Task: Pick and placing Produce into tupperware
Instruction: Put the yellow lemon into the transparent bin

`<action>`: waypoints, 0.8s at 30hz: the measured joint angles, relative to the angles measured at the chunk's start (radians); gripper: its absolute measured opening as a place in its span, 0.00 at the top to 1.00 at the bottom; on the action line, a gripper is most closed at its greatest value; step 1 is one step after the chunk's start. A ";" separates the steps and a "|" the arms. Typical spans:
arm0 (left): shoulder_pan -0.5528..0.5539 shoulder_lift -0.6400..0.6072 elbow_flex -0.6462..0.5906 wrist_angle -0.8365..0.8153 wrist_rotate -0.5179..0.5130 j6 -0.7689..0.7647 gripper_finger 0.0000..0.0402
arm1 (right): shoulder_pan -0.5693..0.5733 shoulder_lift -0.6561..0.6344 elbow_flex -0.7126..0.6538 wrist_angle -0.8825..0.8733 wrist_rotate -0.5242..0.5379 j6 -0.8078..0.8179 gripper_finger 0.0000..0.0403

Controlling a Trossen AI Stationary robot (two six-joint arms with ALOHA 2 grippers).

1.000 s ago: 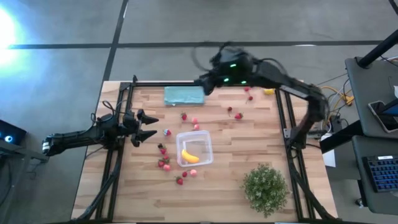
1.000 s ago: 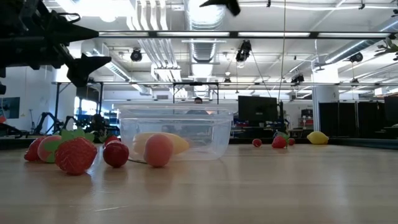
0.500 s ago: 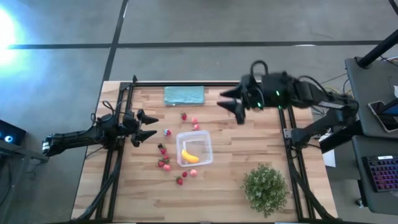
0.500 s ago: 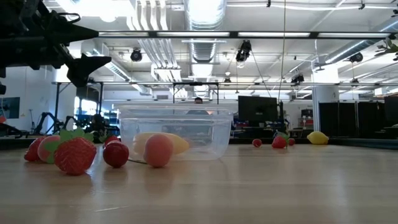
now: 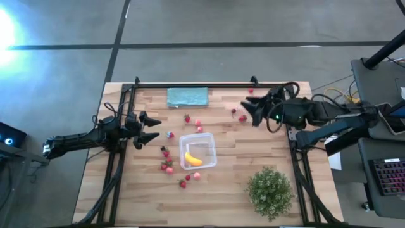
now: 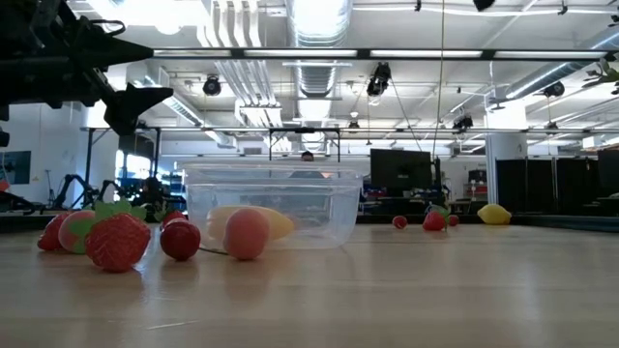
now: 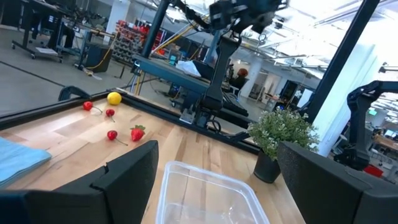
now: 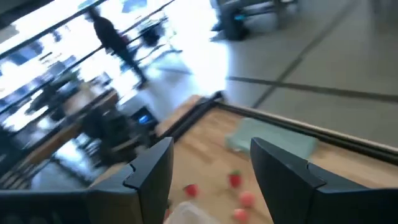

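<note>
Tupperware: I see the clear square tupperware point(image 5: 198, 151) near the middle of the wooden table point(image 5: 234, 171), upright and lidless.
Contents: a yellow banana point(image 5: 193, 159) lies inside it, toward the left-arm side; I can make out nothing else in it.
Fruit around it: pink and red strawberries point(image 5: 166, 166) cluster just beside its left wall, two more sit by its near corner, and a few lie between it and the teal cloth point(image 5: 187, 97).
Low view check: one pink fruit point(image 6: 247, 233) stands in front of the container wall, outside it, next to a red one point(image 6: 180, 240).
Far fruit: a couple of red strawberries point(image 5: 238, 115) lie near the right arm; a yellow lemon point(image 7: 114, 98) sits by the far frame rail.
Left gripper: I have the left gripper point(image 5: 150, 127) held above the table's left edge, fingers spread wide, holding nothing, pointed toward the tupperware.
Right gripper: the right gripper point(image 5: 248, 111) hangs over the right side of the table, near the two red strawberries; its fingers stand apart with nothing between them.
Plant: the potted green plant point(image 5: 271, 191) stands at the near right corner, well apart from the container.
</note>
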 joint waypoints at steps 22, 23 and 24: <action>0.000 -0.001 0.000 0.000 0.000 0.000 0.22 | -0.991 0.044 0.019 -0.418 -0.477 -0.203 0.49; 0.000 0.000 0.000 0.000 0.000 0.000 0.22 | -1.013 0.053 0.028 -0.464 -0.477 -0.202 0.49; 0.000 0.001 0.000 0.000 0.000 0.000 0.22 | -1.031 0.064 0.034 -0.506 -0.477 -0.205 0.49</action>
